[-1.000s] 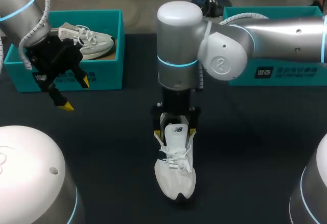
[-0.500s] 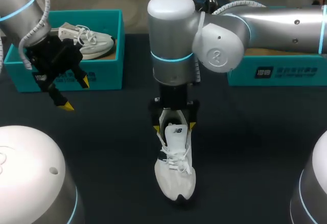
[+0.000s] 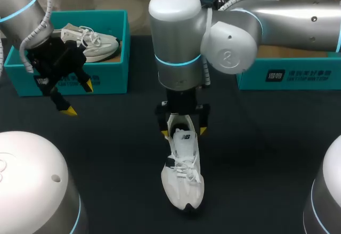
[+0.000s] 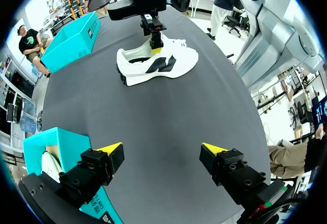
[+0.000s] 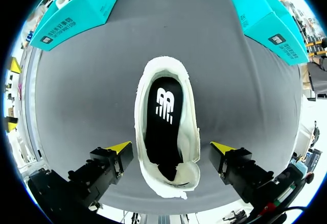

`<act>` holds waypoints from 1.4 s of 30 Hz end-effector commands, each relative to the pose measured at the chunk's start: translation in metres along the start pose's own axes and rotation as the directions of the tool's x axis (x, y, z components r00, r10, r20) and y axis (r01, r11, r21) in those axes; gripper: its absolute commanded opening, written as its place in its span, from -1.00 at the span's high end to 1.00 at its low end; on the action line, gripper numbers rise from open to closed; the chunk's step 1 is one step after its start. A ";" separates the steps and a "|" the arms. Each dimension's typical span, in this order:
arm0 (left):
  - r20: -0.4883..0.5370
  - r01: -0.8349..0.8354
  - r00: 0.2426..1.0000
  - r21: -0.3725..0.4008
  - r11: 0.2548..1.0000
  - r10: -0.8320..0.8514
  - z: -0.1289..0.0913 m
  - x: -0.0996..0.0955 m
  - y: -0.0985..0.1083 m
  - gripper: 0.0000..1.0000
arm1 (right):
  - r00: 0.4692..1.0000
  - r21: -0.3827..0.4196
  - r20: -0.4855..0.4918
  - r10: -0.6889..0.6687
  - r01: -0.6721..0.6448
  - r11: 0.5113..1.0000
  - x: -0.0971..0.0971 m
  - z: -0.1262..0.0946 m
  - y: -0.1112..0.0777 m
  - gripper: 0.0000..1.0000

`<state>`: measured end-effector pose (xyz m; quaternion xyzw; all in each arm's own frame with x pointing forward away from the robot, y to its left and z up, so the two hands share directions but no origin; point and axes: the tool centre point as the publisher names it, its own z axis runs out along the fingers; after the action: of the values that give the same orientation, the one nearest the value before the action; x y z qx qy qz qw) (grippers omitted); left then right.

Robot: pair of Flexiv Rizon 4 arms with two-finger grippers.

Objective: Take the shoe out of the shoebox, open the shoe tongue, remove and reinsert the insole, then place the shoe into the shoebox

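Note:
A white shoe point(image 3: 183, 178) with black side markings stands upright on the dark table, toe toward me. My right gripper point(image 3: 183, 131) hangs directly over its opening, open, with one yellow tip on each side of the collar. From the right wrist, the black insole point(image 5: 162, 114) lies inside the shoe point(image 5: 191, 132), and the right gripper point(image 5: 171, 147) straddles it without pinching. My left gripper point(image 3: 78, 98) hovers open and empty just in front of the left teal shoebox point(image 3: 114, 77). From the left wrist, the left gripper point(image 4: 162, 148) is far from the shoe point(image 4: 158, 63).
A second white shoe point(image 3: 93, 42) lies inside the left shoebox. Another teal shoebox point(image 3: 290, 77) stands at the back right, behind my right arm. The dark table point(image 3: 106, 148) stretches around the shoe.
My right arm's elbow and wrist housing have swung a little to the left, and its gripper has risen slightly over the shoe. The left arm and the shoe have not moved.

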<state>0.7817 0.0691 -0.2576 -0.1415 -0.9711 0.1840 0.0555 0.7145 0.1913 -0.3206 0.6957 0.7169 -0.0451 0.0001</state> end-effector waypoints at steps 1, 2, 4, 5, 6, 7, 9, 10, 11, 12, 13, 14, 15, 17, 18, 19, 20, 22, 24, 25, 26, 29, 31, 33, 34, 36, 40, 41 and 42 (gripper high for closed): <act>-0.001 0.000 1.000 -0.003 1.000 0.000 0.000 0.000 0.000 -1.00 | 1.000 -0.027 0.003 0.010 -0.010 1.000 -0.008 -0.011 -0.005 -1.00; -0.001 0.000 1.000 -0.003 1.000 0.000 0.000 0.000 0.000 -1.00 | 1.000 -0.037 0.007 0.013 -0.013 0.999 -0.009 -0.015 -0.006 -1.00; -0.001 0.000 1.000 -0.003 1.000 0.000 0.000 0.000 0.000 -1.00 | 1.000 -0.059 0.016 0.020 -0.019 0.998 -0.012 -0.024 -0.007 -1.00; -0.001 0.000 1.000 -0.003 1.000 0.000 0.000 0.000 0.000 -1.00 | 0.999 -0.070 0.021 0.024 -0.023 0.997 -0.014 -0.029 -0.008 -1.00; -0.001 0.000 1.000 -0.003 1.000 0.000 0.000 0.000 0.000 -1.00 | 0.999 -0.080 0.024 0.028 -0.026 0.996 -0.015 -0.035 -0.009 -1.00; -0.001 0.000 1.000 -0.003 1.000 0.000 0.000 0.000 0.000 -1.00 | 0.999 -0.088 0.029 0.031 -0.029 0.996 -0.017 -0.040 -0.010 -1.00; -0.001 0.000 1.000 -0.003 1.000 0.000 0.000 0.000 0.000 -1.00 | 0.999 -0.101 0.038 0.037 -0.033 0.994 -0.019 -0.046 -0.014 -1.00; -0.001 0.000 1.000 -0.003 1.000 0.000 0.000 0.000 0.000 -1.00 | 0.998 -0.102 0.042 0.038 -0.034 0.994 -0.019 -0.050 -0.016 -1.00; -0.001 0.000 1.000 -0.003 1.000 0.000 0.000 0.000 0.000 -1.00 | 0.998 -0.103 0.044 0.040 -0.035 0.994 -0.020 -0.052 -0.018 -1.00; -0.001 0.000 1.000 -0.003 1.000 0.000 0.000 0.000 0.000 -1.00 | 0.998 -0.106 0.045 0.042 -0.037 0.994 -0.022 -0.053 -0.020 -1.00; -0.001 0.000 1.000 -0.003 1.000 0.000 0.000 0.000 0.000 -1.00 | 0.998 -0.107 0.046 0.043 -0.038 0.994 -0.022 -0.053 -0.022 -1.00; -0.001 0.000 1.000 -0.003 1.000 0.000 0.000 0.000 0.000 -1.00 | 0.998 -0.107 0.048 0.044 -0.038 0.994 -0.023 -0.054 -0.024 -1.00; -0.001 0.000 1.000 -0.003 1.000 0.000 0.000 0.000 0.000 -1.00 | 0.998 -0.106 0.049 0.044 -0.039 0.994 -0.023 -0.054 -0.025 -1.00; -0.001 0.000 1.000 -0.003 1.000 0.000 0.000 0.000 0.000 -1.00 | 0.998 -0.104 0.047 0.045 -0.039 0.994 -0.024 -0.055 -0.027 -1.00; -0.001 0.000 1.000 -0.003 1.000 0.000 0.000 0.000 0.000 -1.00 | 0.998 -0.103 0.044 0.045 -0.040 0.994 -0.023 -0.056 -0.029 -1.00; -0.001 0.000 1.000 -0.003 1.000 0.000 0.000 0.000 0.000 -1.00 | 0.998 -0.103 0.038 0.047 -0.042 0.994 -0.023 -0.056 -0.032 -1.00; -0.001 0.000 1.000 -0.003 1.000 0.000 0.000 0.000 0.000 -1.00 | 0.998 -0.102 0.035 0.047 -0.044 0.994 -0.022 -0.057 -0.034 -1.00; -0.001 0.000 1.000 -0.003 1.000 0.000 0.000 0.000 0.000 -1.00 | 0.998 -0.090 0.019 0.054 -0.052 0.995 -0.020 -0.055 -0.039 -1.00; -0.001 0.000 1.000 -0.003 1.000 0.000 0.000 0.000 0.000 -1.00 | 0.998 -0.071 0.009 0.061 -0.060 0.996 -0.018 -0.052 -0.046 -1.00; -0.001 0.000 1.000 -0.003 1.000 0.000 0.000 0.000 0.000 -1.00 | 0.998 -0.065 0.001 0.066 -0.066 0.996 -0.018 -0.049 -0.049 -1.00; -0.001 0.000 1.000 -0.003 1.000 0.000 0.000 0.000 0.000 -1.00 | 0.998 -0.057 -0.004 0.067 -0.067 0.996 -0.017 -0.047 -0.053 -1.00; -0.001 0.000 1.000 -0.003 1.000 0.000 0.000 0.000 0.000 -1.00 | 0.997 -0.030 -0.009 0.081 -0.081 0.996 -0.015 -0.042 -0.064 0.40; -0.001 0.000 1.000 -0.003 1.000 0.000 0.000 0.000 0.000 -1.00 | 0.997 -0.017 -0.008 0.081 -0.081 0.997 -0.013 -0.038 -0.070 1.00; -0.001 0.000 1.000 -0.003 1.000 0.000 0.000 0.000 0.000 -1.00 | 0.997 -0.002 -0.011 0.081 -0.081 0.997 -0.011 -0.036 -0.075 1.00; -0.001 0.000 1.000 -0.003 1.000 0.000 0.000 0.000 0.000 -1.00 | 0.996 0.001 -0.012 0.083 -0.083 0.997 -0.010 -0.035 -0.078 1.00; -0.001 0.000 1.000 -0.003 1.000 0.000 0.000 0.000 0.000 -1.00 | 0.996 0.012 -0.016 0.082 -0.082 0.997 -0.009 -0.033 -0.080 1.00; -0.001 0.000 1.000 -0.003 1.000 0.000 0.000 0.000 0.000 -1.00 | 0.996 0.019 -0.028 0.082 -0.082 0.996 -0.006 -0.028 -0.082 1.00; -0.001 0.000 1.000 -0.003 1.000 0.000 0.000 0.000 0.000 -1.00 | 0.996 0.020 -0.029 0.082 -0.082 0.996 -0.005 -0.027 -0.081 1.00; -0.001 0.000 1.000 -0.003 1.000 0.000 0.000 0.000 0.000 -1.00 | 0.996 0.023 -0.032 0.080 -0.079 0.997 -0.004 -0.025 -0.081 1.00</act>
<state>0.7816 0.0691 -0.2576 -0.1415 -0.9711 0.1840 0.0555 0.6346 0.1856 -0.2832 0.7248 0.6876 -0.0416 -0.0129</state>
